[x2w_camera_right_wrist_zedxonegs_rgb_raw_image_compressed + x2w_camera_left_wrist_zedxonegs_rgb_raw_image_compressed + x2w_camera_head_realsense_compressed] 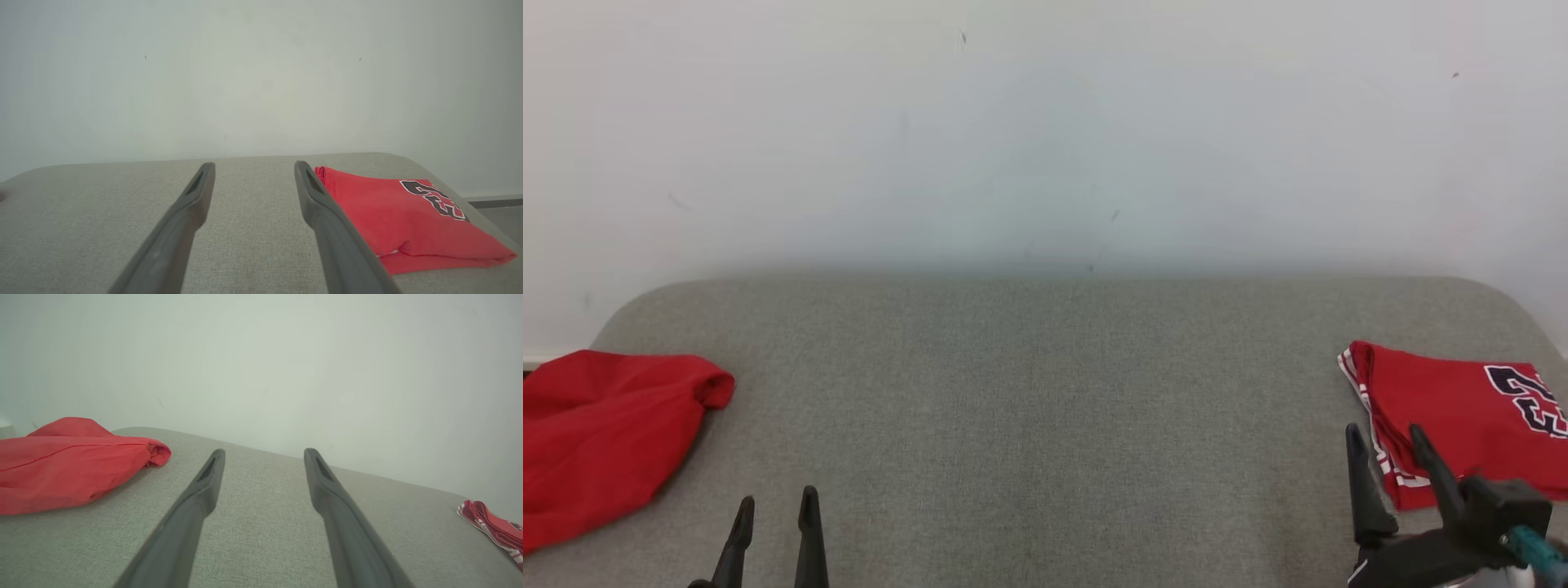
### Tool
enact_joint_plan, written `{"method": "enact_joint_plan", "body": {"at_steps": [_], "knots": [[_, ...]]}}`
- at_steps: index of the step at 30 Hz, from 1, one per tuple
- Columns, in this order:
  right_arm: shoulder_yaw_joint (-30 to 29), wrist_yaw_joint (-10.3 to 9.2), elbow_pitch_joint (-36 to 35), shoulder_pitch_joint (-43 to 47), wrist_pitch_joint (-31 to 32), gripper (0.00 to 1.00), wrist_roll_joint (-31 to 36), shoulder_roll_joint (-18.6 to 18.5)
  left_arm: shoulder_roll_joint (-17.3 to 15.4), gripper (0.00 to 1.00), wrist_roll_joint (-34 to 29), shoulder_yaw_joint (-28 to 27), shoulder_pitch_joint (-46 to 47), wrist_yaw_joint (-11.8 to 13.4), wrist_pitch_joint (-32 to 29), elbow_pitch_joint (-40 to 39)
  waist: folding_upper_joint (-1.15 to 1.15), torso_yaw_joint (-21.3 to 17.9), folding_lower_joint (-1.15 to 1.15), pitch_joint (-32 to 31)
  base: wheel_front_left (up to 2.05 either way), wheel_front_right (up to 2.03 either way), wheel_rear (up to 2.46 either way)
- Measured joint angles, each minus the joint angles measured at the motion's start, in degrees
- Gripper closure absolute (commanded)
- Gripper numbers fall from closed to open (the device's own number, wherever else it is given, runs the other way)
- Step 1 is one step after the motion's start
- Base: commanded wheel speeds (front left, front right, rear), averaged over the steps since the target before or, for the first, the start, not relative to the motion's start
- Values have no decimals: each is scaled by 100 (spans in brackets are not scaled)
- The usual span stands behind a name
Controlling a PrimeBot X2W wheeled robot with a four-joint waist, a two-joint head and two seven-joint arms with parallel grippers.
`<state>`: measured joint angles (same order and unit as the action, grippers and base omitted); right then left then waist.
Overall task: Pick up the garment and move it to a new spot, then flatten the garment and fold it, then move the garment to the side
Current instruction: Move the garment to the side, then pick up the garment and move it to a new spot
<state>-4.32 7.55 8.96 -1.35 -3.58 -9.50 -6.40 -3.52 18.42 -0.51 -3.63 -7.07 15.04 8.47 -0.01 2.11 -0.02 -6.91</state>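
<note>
At the near edge of the grey fabric-covered surface, the left gripper stands toward the left with its two dark fingers spread wide and nothing between them. The right gripper stands toward the surface's right end, its fingers equally far apart and empty; their tips reach the near left corner of the folded red jersey, but whether they touch it cannot be told from the head view. The right wrist view shows bare surface between these fingers, and the jersey lying flat just outside the finger on its side. That jersey sits at the surface's right end, folded into a neat rectangle. At the surface's left end lies a crumpled red garment, partly spilling over the edge. The middle of the surface lies between the two. The left wrist view shows the crumpled garment's rolled hem and a stitched seam, and, far off at the surface's right end, part of the jersey with its white-and-red striped trim. The dark numerals, outlined in white, are cut off in the head view; the right wrist view shows them whole, seemingly 23, though skewed. Behind the surface rises a plain pale wall.
</note>
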Motion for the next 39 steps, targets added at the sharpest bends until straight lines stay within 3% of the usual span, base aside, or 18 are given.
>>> {"method": "enact_joint_plan", "body": {"at_steps": [15,39], "knots": [[180,0,344,430,-759,0,203,325,-52,0,-16,-18,-131,-36,0,94,1,-63,2,-167,0,0,0],[142,0,380,442,-644,0,242,344,-491,0,323,142,12,-44,0,423,1,-24,2,-134,0,0,0]]}}
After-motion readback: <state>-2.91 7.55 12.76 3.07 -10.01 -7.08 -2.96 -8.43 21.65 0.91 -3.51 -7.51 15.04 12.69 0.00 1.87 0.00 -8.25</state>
